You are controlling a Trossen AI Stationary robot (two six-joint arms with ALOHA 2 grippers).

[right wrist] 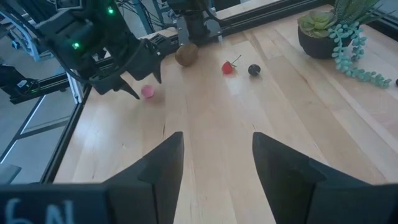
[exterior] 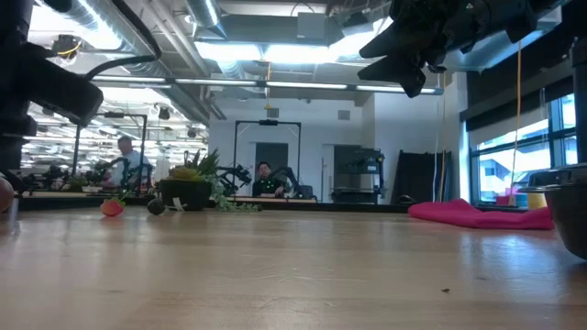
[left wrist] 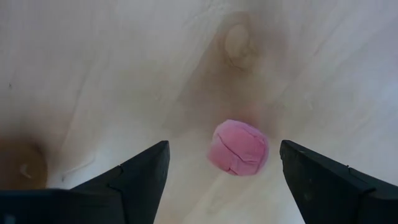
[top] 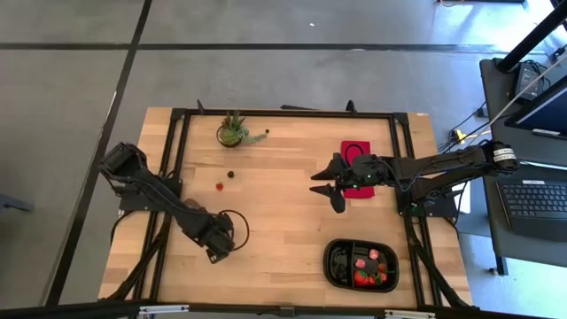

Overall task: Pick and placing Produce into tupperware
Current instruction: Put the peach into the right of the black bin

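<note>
My left gripper (left wrist: 224,171) hovers with its fingers spread wide, the small pink fruit piece (left wrist: 239,147) lying on the bare table (top: 283,230) directly between them, nearer the one finger. My right gripper (top: 326,189), half-parted and holding nothing, waits well apart, beside the red cloth (top: 356,152). The black tupperware (top: 335,266) sits at the table's near right edge.

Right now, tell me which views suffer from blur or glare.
Left wrist view: the pink fruit piece and wood grain look soft, close-range blur. Low view: ceiling lights flare bright, the near table is smeared. High view: sharp enough, though the produce is tiny.

Two dark jointed arms, wedge-shaped black fingers (left wrist: 140,177) (green indicator lights)
</note>
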